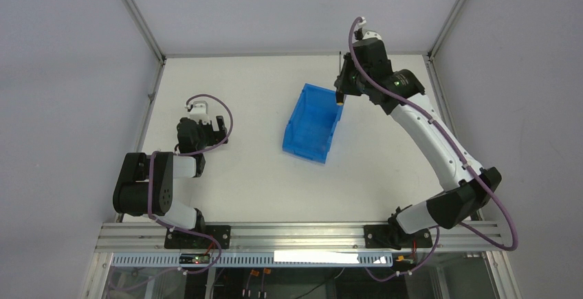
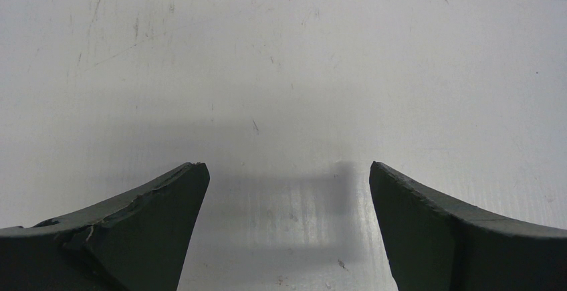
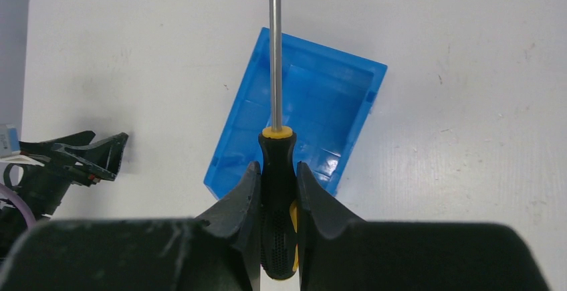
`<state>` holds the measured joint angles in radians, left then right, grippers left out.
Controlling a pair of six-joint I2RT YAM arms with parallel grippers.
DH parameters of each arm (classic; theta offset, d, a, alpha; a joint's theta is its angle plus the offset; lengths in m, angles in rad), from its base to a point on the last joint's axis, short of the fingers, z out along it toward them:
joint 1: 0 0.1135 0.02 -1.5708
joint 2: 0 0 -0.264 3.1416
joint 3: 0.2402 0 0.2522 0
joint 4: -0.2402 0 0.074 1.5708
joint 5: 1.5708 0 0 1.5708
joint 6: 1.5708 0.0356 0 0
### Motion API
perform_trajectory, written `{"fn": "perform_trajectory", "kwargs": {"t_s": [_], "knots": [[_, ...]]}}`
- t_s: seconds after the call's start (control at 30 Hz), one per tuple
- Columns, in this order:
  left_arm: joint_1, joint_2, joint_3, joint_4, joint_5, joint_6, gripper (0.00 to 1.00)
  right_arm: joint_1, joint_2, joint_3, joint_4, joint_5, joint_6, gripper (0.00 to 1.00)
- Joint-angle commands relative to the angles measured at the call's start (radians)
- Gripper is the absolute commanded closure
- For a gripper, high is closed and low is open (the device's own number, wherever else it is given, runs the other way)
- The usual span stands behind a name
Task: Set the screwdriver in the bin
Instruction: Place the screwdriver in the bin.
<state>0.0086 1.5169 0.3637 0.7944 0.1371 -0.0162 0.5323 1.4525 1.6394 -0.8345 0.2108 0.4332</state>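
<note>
The blue bin (image 1: 313, 122) lies on the white table near its middle, open top up; it also shows in the right wrist view (image 3: 321, 104). My right gripper (image 1: 342, 82) is shut on the screwdriver (image 3: 277, 170), gripping its black and yellow handle. The thin metal shaft (image 3: 274, 50) points away from the wrist, above the bin. In the top view the screwdriver (image 1: 339, 97) hangs over the bin's far right corner. My left gripper (image 1: 218, 127) rests at the left of the table, open and empty, with only bare table between its fingers (image 2: 160, 204).
The table's metal frame posts (image 1: 137, 17) run along the back corners. The left arm's body (image 1: 148, 182) sits at the near left. The left gripper also shows at the left edge of the right wrist view (image 3: 73, 160).
</note>
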Motion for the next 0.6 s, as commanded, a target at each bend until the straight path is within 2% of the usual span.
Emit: {"fn": "perform_trajectory", "kwargs": {"t_s": [0.0, 0.3, 0.57], "knots": [[0.013, -0.013, -0.004, 0.053, 0.012, -0.016, 0.0, 0.09, 0.017, 0.016, 0.099, 0.156, 0.089, 1.0], [0.013, -0.012, -0.005, 0.054, 0.011, -0.016, 0.0, 0.233, 0.107, 0.05, 0.101, 0.43, 0.2, 1.0], [0.014, -0.012, -0.005, 0.054, 0.013, -0.016, 0.0, 0.261, 0.134, -0.022, 0.134, 0.458, 0.28, 1.0]]}}
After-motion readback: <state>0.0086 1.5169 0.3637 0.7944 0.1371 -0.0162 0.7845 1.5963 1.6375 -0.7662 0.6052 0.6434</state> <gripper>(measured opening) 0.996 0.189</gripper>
